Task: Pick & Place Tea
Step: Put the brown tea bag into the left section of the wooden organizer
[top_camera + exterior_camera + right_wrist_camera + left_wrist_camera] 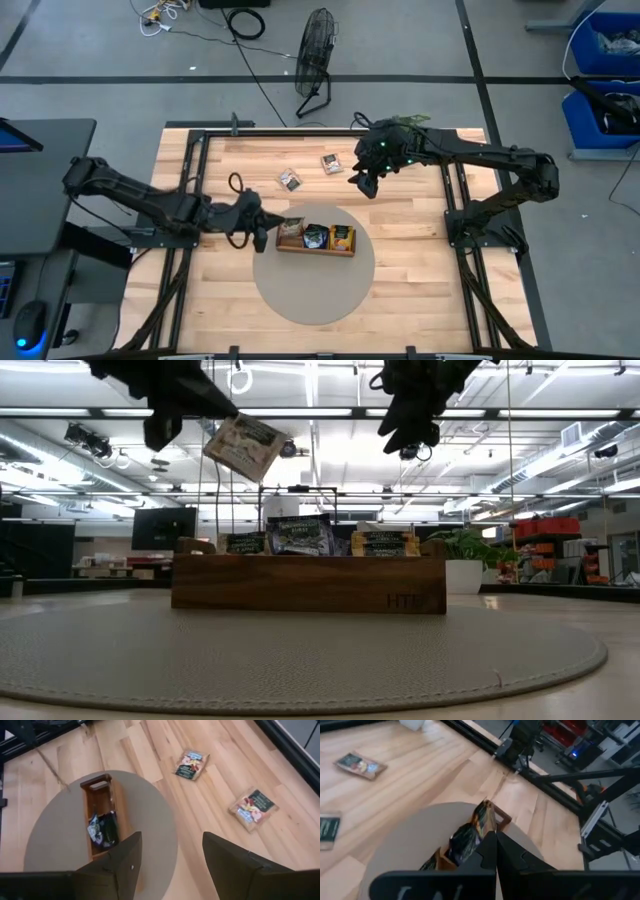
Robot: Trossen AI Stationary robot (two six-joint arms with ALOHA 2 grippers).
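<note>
We have the left gripper at the tray's nine o'clock end, fingers pinched together on a tea packet. The low view shows that packet hanging tilted above the tray's left end compartment, clear of the wood and not yet lowered. Its flat face is slanted rather than upright, so we judge that the coming move turns on standing it upright and bringing it straight down into that end slot. The slots toward three o'clock already hold packets.

The left arm reaches in high from nine o'clock, stretched along the table edge, its wrist level with the tray's long axis.

Our right gripper hovers high at about one o'clock from the tray, fingers spread wide and holding nothing. Two loose packets lie flat on the bare wood, one at eleven o'clock of the tray, the other just beside it toward twelve o'clock. The right arm is the nearer one to the second packet, which lies just toward nine o'clock of its fingers.
</note>
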